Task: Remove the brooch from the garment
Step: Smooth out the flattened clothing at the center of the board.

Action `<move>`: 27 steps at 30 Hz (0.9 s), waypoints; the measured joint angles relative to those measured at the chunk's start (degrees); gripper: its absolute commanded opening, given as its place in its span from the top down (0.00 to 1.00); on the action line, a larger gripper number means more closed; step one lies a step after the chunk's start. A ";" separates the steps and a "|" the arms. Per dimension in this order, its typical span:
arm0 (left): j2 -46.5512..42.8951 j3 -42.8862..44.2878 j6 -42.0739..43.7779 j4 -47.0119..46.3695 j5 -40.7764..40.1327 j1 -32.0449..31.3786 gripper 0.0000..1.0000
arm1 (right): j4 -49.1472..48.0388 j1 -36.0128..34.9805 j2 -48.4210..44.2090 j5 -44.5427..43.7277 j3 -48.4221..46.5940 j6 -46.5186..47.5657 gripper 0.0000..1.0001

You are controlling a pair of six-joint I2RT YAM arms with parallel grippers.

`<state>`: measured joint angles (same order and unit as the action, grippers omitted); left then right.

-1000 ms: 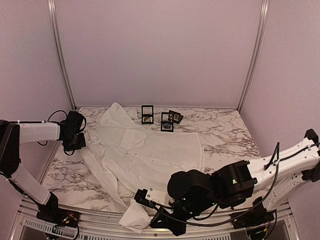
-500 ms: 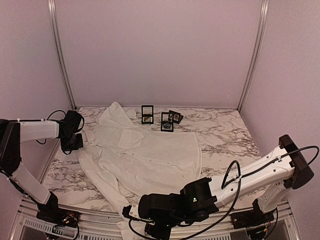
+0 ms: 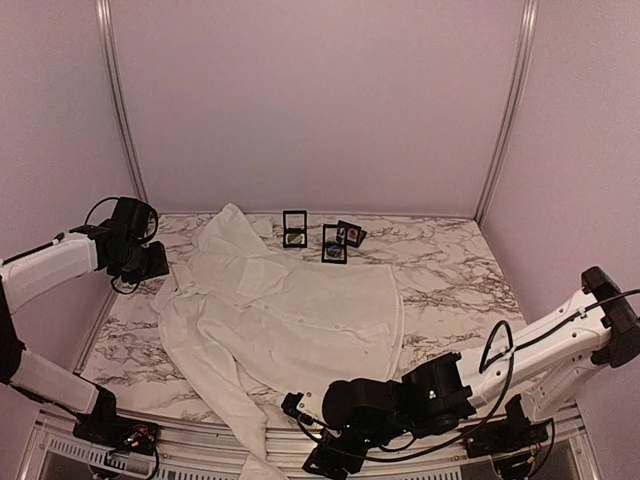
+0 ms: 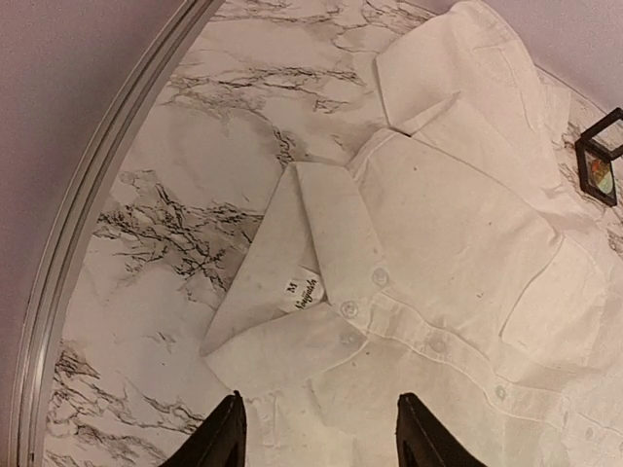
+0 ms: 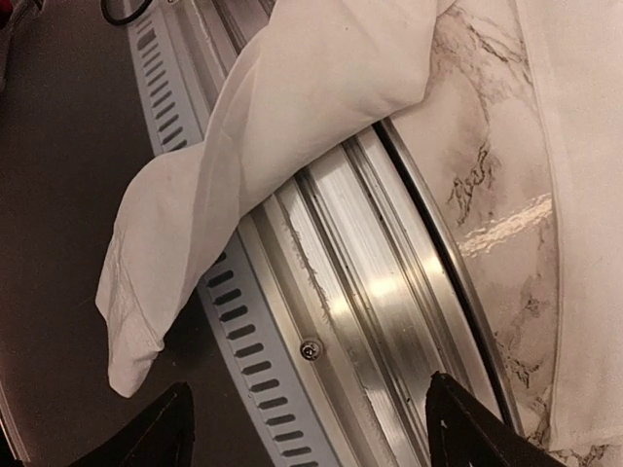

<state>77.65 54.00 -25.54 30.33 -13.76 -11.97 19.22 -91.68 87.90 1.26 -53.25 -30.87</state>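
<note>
Currently, the garment [image 3: 290, 310] is spread across the left and middle of the marble table [image 3: 450, 270]. Its collar [image 4: 282, 292] is turned toward the left arm, and one sleeve [image 5: 195, 195] is draped over the metal rail [image 5: 389, 292] at the near edge. The left gripper [image 4: 319, 438] is held over the cloth just beside the collar, where a small size label [image 4: 303, 289] is seen. Its fingers are moderately parted and nothing is gripped between them. The right gripper [image 5: 311, 428] is poised low over the near rail beside the hanging sleeve, its fingers spread wide with nothing caught. Three small black frames [image 3: 334, 243] are stood at the back of the table, near the far edge of the cloth.
</note>
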 measured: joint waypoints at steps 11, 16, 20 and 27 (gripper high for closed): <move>-20.76 -18.10 -14.47 -0.22 8.52 -15.98 0.43 | -10.03 -2.38 7.26 2.86 1.46 -7.37 0.20; -30.86 -26.51 -24.33 0.55 9.35 -23.78 0.41 | -11.93 -4.76 5.64 1.73 2.01 -12.81 0.20; -35.82 -29.35 -30.18 1.73 9.16 -28.17 0.37 | -13.18 -5.81 3.65 1.18 2.12 -15.67 0.20; -34.77 -31.39 -36.79 2.62 8.17 -35.47 0.32 | -14.84 -7.28 8.63 1.38 -1.14 -18.73 0.21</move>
<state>42.87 22.61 -62.33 32.95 -5.58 -47.44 4.38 -98.96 96.53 2.63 -54.39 -49.60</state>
